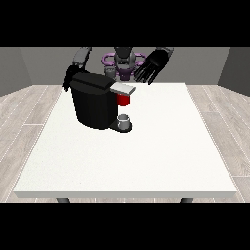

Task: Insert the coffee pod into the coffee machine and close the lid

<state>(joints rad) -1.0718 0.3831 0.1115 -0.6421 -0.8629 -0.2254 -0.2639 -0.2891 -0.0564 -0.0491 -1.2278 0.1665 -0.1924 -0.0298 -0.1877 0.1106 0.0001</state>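
Note:
A black coffee machine (94, 102) stands on the white table (146, 156) at its far left part. Its grey lid (123, 88) lies flat over the brew head, with a red part (124, 99) showing under it. A small grey cup (125, 120) rests on the machine's drip base. No separate coffee pod shows. The hand at the view's right (152, 65) hangs raised above the table's far edge, fingers spread and straight, holding nothing. The hand at the view's left (69, 78) is mostly hidden behind the machine's back corner.
The robot's torso (123, 61) stands behind the table's far edge. Wooden floor surrounds the table on the sides.

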